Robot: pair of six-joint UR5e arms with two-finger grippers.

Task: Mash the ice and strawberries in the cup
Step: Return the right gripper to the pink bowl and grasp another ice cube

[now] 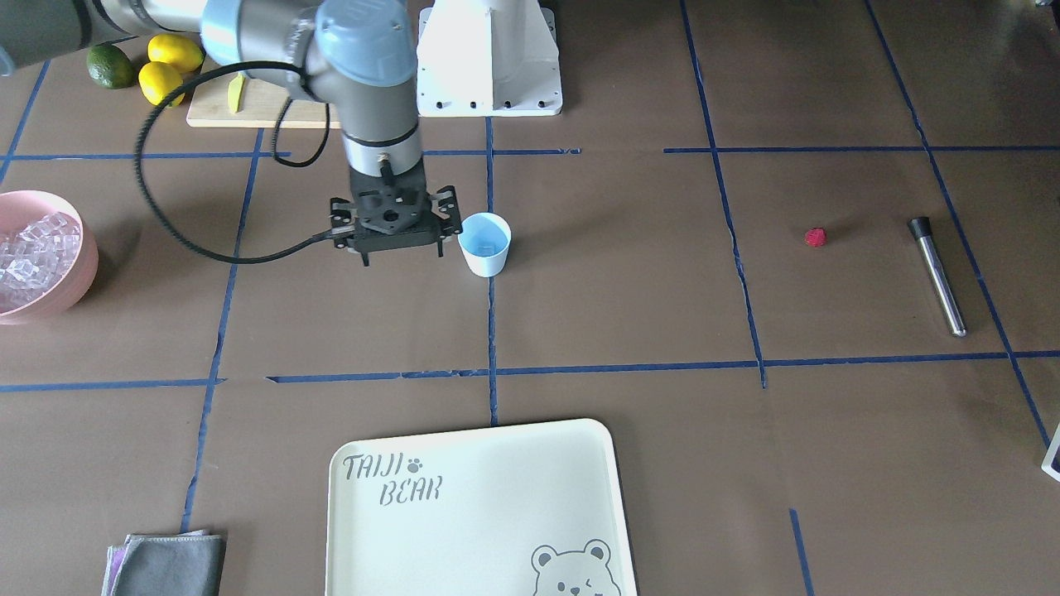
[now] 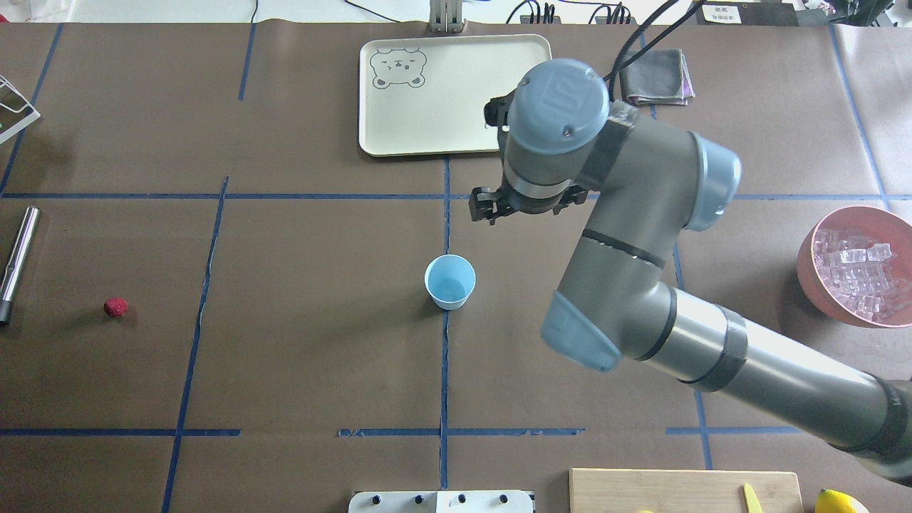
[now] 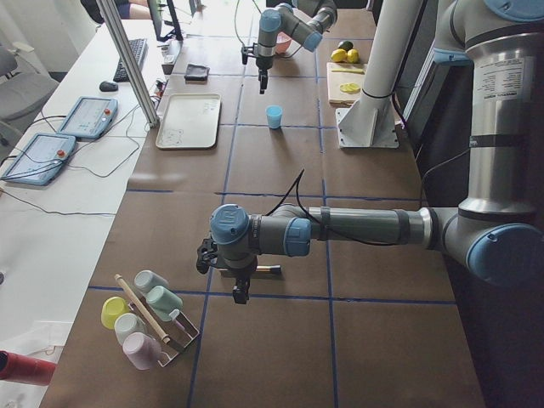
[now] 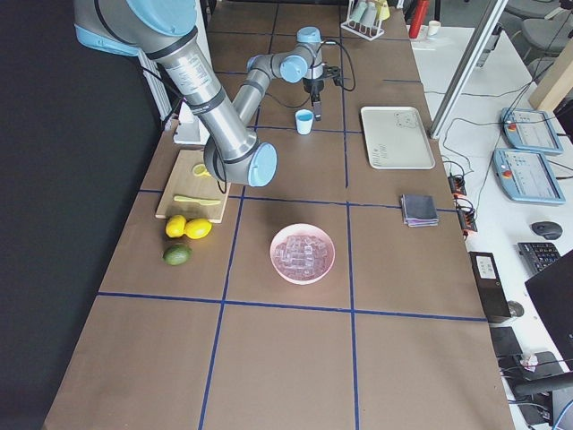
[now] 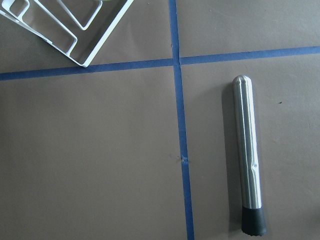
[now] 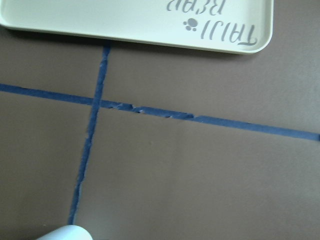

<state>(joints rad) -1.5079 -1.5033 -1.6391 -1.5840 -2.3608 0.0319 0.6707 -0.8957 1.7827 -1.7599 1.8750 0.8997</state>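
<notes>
The white cup point(image 1: 485, 244) with its light-blue inside stands mid-table, upright; a faint clear piece seems to lie in it. My right gripper point(image 1: 402, 257) hangs just beside the cup, toward the tray side, fingers apart and empty. Its wrist view catches the tray's edge and a sliver of the cup. Ice point(image 1: 33, 252) fills the pink bowl point(image 1: 83, 265) at the right end. One dark-red strawberry point(image 1: 816, 237) lies alone on the table near the steel muddler point(image 1: 937, 275). My left gripper point(image 3: 240, 296) hovers by that muddler point(image 5: 246, 160); it is open.
A cream bear tray point(image 1: 472, 463) and a grey cloth point(image 1: 170, 563) lie on the operators' side. A cutting board point(image 1: 248, 112), lemons point(image 1: 170, 66) and a lime point(image 1: 110, 66) sit near the robot's base point(image 1: 489, 58). A wire rack of cups point(image 3: 149, 327) stands at the left end.
</notes>
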